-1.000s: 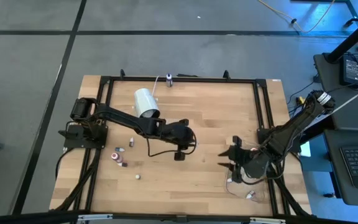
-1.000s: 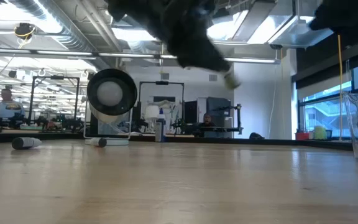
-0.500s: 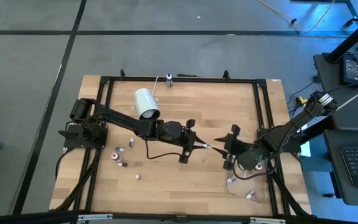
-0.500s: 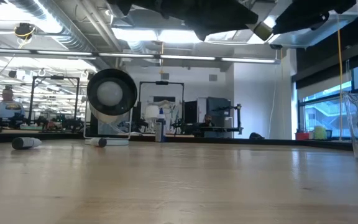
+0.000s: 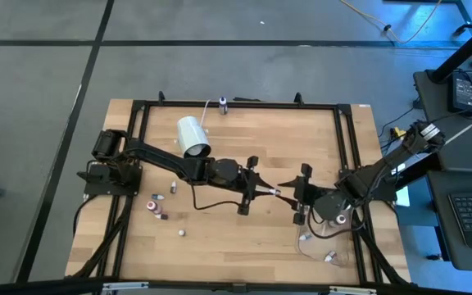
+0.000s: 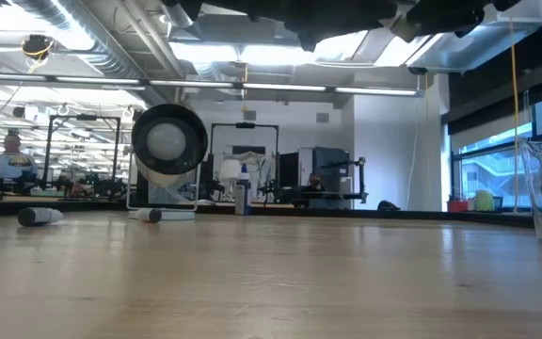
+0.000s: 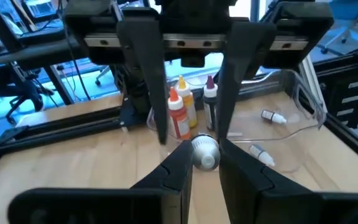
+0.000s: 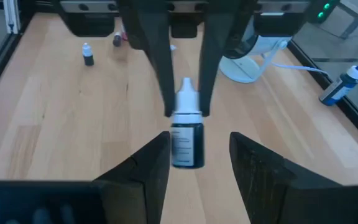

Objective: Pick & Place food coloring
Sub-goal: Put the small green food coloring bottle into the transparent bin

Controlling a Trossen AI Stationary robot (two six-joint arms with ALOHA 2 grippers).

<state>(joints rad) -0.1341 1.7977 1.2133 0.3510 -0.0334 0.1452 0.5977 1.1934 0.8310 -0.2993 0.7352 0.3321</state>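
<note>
Bottle of food coloring hangs clamped in left end effector, between right end effector's parted fingers.

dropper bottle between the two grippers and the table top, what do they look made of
Dropper bottle: probably plastic; it has a dark, slightly glossy body with a printed label and a matte white cap with a tapered tip. The left gripper pinches its cap; the right gripper flanks its body. Table top: looks like pale wood, with visible plank seams and grain, low sheen.

A grey floor crossed by dark lines is surrounding the wooden table. Ceiling lights are glowing over desks and equipment, and daylight is entering through windows.
</note>
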